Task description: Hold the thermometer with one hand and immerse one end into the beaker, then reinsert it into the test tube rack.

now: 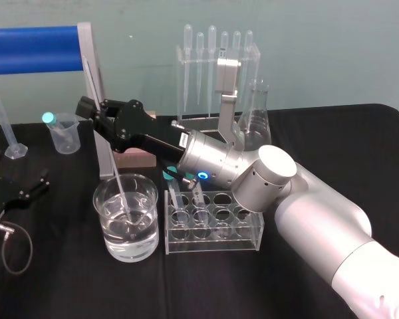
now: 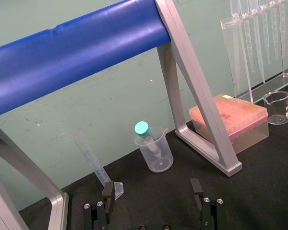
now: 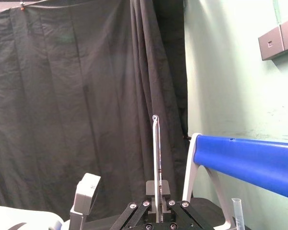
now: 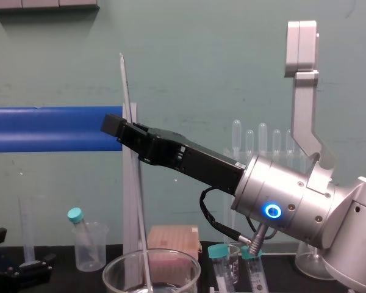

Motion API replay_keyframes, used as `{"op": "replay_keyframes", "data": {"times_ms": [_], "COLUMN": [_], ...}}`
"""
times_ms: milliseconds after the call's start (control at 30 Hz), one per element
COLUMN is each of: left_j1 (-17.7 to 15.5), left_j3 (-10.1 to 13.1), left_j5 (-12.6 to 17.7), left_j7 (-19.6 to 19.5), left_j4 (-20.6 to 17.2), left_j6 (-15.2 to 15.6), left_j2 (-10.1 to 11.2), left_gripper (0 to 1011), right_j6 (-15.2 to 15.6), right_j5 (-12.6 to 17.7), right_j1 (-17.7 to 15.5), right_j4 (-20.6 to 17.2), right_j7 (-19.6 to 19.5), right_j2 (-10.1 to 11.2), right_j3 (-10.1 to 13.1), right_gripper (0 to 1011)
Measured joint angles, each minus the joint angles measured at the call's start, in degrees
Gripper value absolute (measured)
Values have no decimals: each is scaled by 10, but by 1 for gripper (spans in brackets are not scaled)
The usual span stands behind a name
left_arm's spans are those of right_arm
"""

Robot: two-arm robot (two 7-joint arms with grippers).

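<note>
Two arms in shot, right one working. Right gripper reaches in from the table's front right toward the back left and is clamped on the thermometer, rod pinched between both fingers, about mid-length. Thermometer stands nearly upright with a slight tilt; its upper part sticks out well above the claw. Its lower end is down inside the beaker, in the clear liquid. Can't tell if the end touches the glass bottom.

Beaker sits toward the front of the table, left of centre, upright, roughly half full. Low tube holder is just beside it on the right, with a few tubes in its holes.

Pipette stand stands at the back edge, upright, with a row of pipettes hanging in it, well apart from the thermometer. Conical flask is next to it.

Left gripper is parked low near the table's left edge, fingers spread wide, holding nothing. Small plastic beaker with a green-capped tube is behind it, near the blue bar frame.
</note>
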Motion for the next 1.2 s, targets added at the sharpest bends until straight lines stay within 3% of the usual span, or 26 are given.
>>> {"op": "replay_keyframes", "data": {"times_ms": [1000, 1200], "left_j1": [0, 0], "left_j3": [0, 0], "left_j5": [0, 0], "left_j7": [0, 0], "left_j4": [0, 0], "left_j6": [0, 0], "left_j2": [0, 0], "left_gripper": [1008, 1008], "right_j6": [-4, -12], "right_j5": [6, 8], "right_j1": [1, 3], "right_j4": [-1, -16], "right_j7": [14, 19], "right_j2": [-1, 1], "right_j3": [3, 7], "right_gripper": [55, 55]}}
